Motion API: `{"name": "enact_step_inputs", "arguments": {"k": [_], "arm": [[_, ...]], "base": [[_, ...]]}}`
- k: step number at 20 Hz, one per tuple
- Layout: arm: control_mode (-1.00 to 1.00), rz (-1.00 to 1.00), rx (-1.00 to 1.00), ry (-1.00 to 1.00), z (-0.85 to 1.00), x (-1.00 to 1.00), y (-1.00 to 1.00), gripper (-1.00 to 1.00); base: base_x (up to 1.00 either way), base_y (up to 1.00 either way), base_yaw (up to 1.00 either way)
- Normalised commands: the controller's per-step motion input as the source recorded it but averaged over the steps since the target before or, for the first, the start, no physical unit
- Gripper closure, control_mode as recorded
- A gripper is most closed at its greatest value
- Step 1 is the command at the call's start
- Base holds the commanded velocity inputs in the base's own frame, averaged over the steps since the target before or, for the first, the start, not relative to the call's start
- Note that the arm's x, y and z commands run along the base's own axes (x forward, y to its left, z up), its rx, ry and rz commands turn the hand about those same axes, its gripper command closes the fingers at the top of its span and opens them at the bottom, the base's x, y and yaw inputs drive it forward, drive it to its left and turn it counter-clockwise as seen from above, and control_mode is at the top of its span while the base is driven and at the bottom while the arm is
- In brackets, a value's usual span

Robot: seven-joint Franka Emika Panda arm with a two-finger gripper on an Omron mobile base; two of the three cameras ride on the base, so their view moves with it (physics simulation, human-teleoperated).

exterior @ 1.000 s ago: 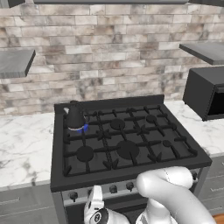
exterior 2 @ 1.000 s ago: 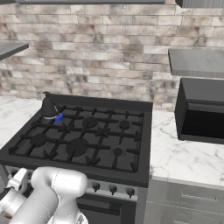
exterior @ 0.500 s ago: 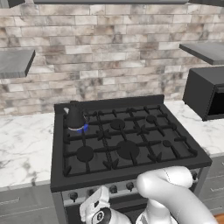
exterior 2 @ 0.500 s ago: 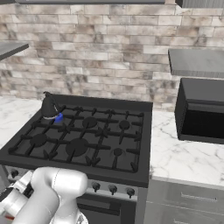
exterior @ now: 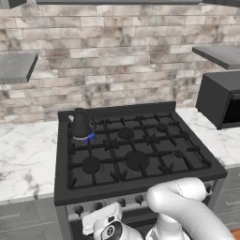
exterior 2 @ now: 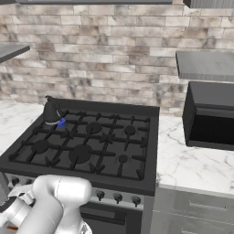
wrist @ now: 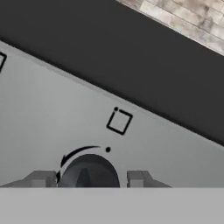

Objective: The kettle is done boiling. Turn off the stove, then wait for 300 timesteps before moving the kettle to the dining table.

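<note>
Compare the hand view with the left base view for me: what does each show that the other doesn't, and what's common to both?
Hand view alone: a close look at one knob on the silver front panel, sitting between the two fingertips, with a curved arrow and a small square marking above it.

Left base view alone: the kettle on the rear left burner with a blue flame under it, the six grates, the marble counters, the microwave.

Both: the stove, its knob panel and the brick wall.
</note>
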Motion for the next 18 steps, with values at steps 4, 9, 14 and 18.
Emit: {"name": "enact_step_inputs", "arguments": {"k": [4,9,14,18], "arm": [[-1.00,-0.04,0.44,0.00,0.00,0.00,-0.14,1.00],[-1.00,-0.10,0.36,0.00,0.00,-0.01,-0.27,1.00],[-1.00,-0.11,0.43,0.00,-0.02,-0.07,-0.26,1.00],[-1.00,-0.11,0.52,0.00,-0.01,-0.11,-0.31,1.00]], "base": [[0.00,0.00,0.00],[0.00,0.00,0.00],[0.00,0.00,0.00],[0.00,0.00,0.00]]}}
